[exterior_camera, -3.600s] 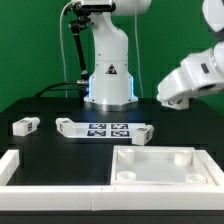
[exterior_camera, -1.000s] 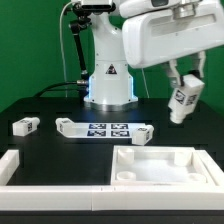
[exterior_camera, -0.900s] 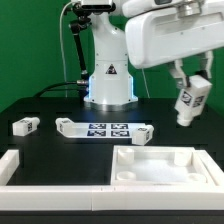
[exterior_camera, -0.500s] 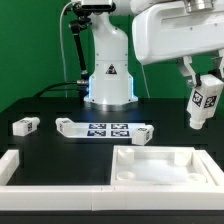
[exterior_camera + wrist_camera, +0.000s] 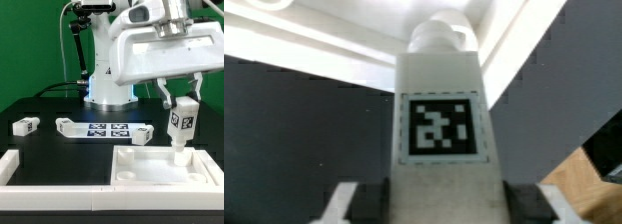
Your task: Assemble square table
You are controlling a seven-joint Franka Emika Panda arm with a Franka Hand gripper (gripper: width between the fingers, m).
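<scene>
Gripper (image 5: 181, 103) is clamped on a short white plastic leg block (image 5: 181, 122), jaws pinching its upper end, tag face toward the exterior camera. This held leg hangs near upright at 4 o'clock of the exterior view. Its lower tip is over the far-right round socket (image 5: 180, 155) of the white plastic square top with raised rim (image 5: 117, 170). The tip looks at or just above the socket, but I can't tell from this angle whether it touches. The wrist view shows the leg's narrow stud end aimed at white plastic below.

Progress, my read: early.
- The square top lies rim-up on the black bench (image 5: 60, 145) at 5 o'clock. The sockets I can see are bare and no leg is fitted.
- A second white leg block (image 5: 25, 126) lies on its side at 9 o'clock, well apart from the top.
- Two other legs lie at either end of the marker board near centre.
- Left to do: seat and fasten the held leg, then the rest.

Labels:
- The legs carry black-and-white square tags.
- The flat white marker board (image 5: 104, 130) near centre carries several more.
- The long white border rail (image 5: 40, 165) at 7 o'clock shows none.
- No readable writing anywhere.
</scene>
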